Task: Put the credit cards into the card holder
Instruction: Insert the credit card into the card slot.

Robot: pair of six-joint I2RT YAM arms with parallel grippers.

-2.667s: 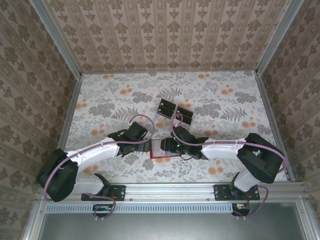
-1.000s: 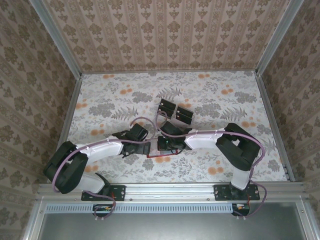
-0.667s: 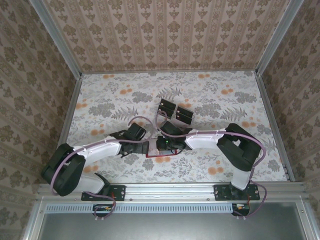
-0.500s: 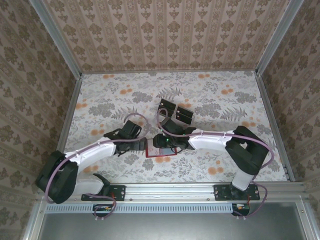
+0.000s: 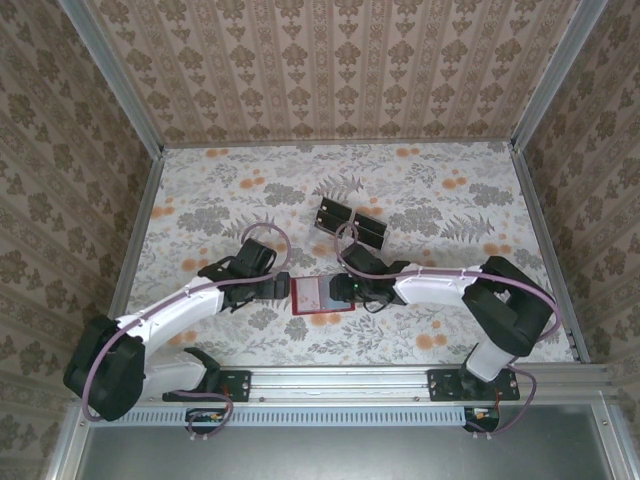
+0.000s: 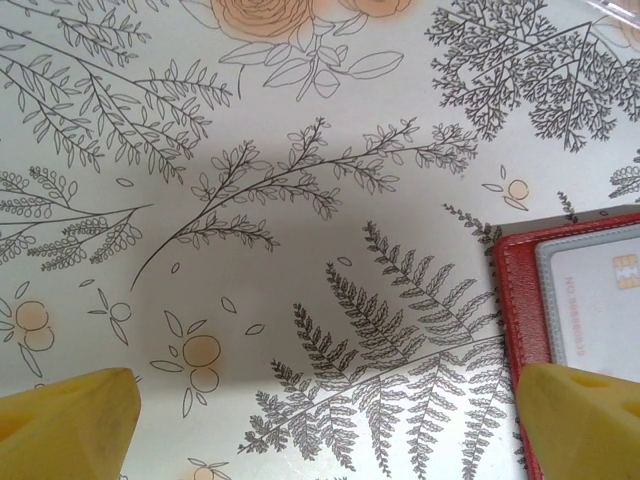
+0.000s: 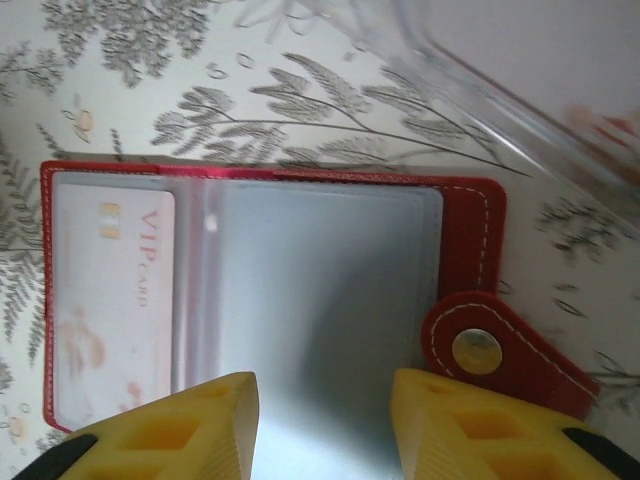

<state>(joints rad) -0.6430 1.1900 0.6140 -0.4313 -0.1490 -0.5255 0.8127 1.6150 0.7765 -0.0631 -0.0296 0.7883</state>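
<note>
The card holder point(image 5: 320, 297) lies open and flat on the table, a red wallet with greyish pockets point(image 7: 320, 290) and a snap tab point(image 7: 478, 350). One pale card marked VIP point(image 7: 112, 300) sits in its left pocket and also shows at the frame edge as a pale card point(image 6: 600, 305). Two more black-and-pale credit cards point(image 5: 332, 214) point(image 5: 368, 232) lie side by side farther back. My right gripper point(image 7: 325, 430) point(image 5: 347, 290) hovers open over the empty grey pocket, holding nothing. My left gripper point(image 6: 320, 430) point(image 5: 272, 288) is open wide over bare cloth just left of the wallet point(image 6: 515, 300).
The table carries a floral cloth point(image 5: 220, 200), with patterned walls on three sides and a metal rail point(image 5: 340, 380) at the near edge. A blurred pale thing with a clear rim point(image 7: 520, 90) lies beyond the wallet.
The left gripper has drawn back to the left, off the wallet. The right gripper has shifted right over the wallet's right half. The wallet's open inside now shows more.
</note>
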